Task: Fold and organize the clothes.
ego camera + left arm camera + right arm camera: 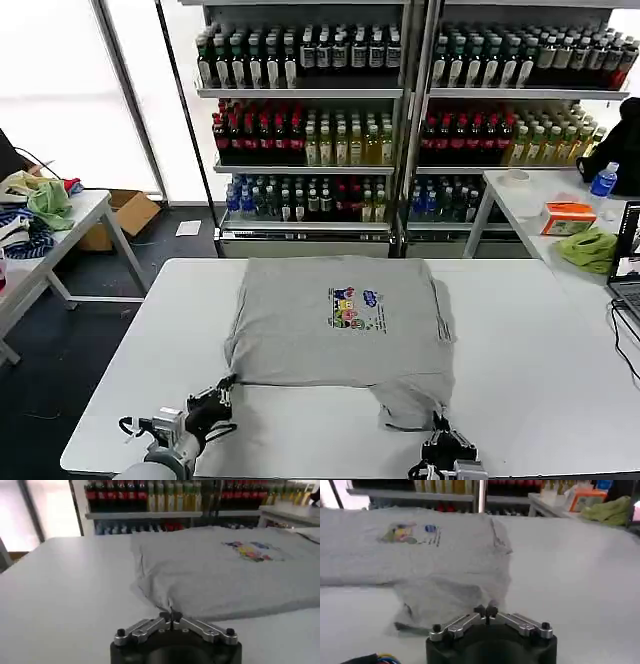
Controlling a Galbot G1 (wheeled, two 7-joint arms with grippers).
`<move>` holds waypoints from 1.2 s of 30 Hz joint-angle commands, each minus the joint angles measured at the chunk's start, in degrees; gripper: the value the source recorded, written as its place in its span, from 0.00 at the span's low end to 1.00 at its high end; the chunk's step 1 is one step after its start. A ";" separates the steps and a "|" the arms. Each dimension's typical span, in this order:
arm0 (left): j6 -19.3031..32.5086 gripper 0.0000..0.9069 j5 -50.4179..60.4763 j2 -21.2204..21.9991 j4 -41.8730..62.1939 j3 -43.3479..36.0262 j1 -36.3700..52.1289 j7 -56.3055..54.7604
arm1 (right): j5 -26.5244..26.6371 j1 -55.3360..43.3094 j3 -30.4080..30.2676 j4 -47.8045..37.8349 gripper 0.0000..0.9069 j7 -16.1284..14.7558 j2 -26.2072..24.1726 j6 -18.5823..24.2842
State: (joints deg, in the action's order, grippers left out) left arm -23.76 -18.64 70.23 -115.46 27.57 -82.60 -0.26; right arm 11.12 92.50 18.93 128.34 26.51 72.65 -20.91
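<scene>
White desk [520, 330] carries one grey shirt [310, 340]. Left pincer [222, 392] and right pincer [438, 432] each pinch its near hem, fully closed. Uneven lifting could bunch the fold.

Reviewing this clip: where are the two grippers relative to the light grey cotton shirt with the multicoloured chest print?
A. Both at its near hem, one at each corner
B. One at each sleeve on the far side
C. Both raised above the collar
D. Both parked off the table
A: the left gripper sits shut at the near left corner of the light grey cotton shirt, and the right gripper is shut at the near right corner.
</scene>
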 commanded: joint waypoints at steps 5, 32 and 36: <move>4.94 0.00 -0.52 0.60 -0.92 0.73 5.05 -0.61 | -5.43 -5.20 2.32 2.50 0.00 -3.45 -0.21 4.14; 4.66 0.00 -3.71 3.30 28.33 -6.77 32.30 -0.84 | 3.28 -45.54 -3.48 -34.64 0.00 -7.52 -0.09 -0.19; 4.07 0.00 -3.72 3.42 31.07 -7.38 33.69 -0.52 | 1.41 -48.05 -4.37 -39.83 0.16 -8.30 0.46 -1.72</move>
State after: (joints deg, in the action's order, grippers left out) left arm -19.83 -22.15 73.31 -90.79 20.88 -53.52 -0.56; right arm 12.24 50.08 15.12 94.70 17.99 73.56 -22.44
